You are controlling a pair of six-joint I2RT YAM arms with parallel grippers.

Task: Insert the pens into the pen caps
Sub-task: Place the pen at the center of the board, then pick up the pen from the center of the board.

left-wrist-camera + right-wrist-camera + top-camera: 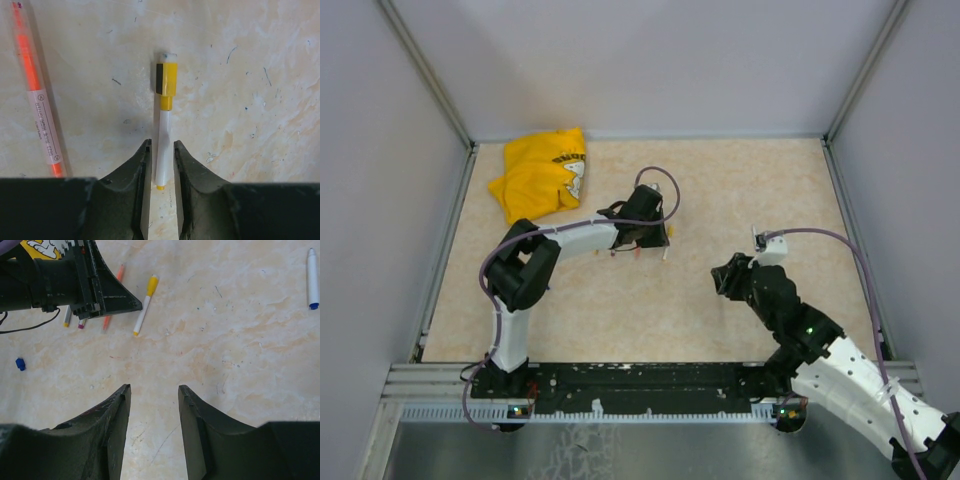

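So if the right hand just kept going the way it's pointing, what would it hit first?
Most likely the bare table, since the right hand seems angled down toward it. Skimming above it, the first thing ahead would be the yellow-capped pen, though depth is hard to judge.

Small print on label of orange pen, too blurred to read, graphic on yellow cloth illegible

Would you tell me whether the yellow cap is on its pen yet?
On: the yellow cap covers one end of the white pen, which lies flat.
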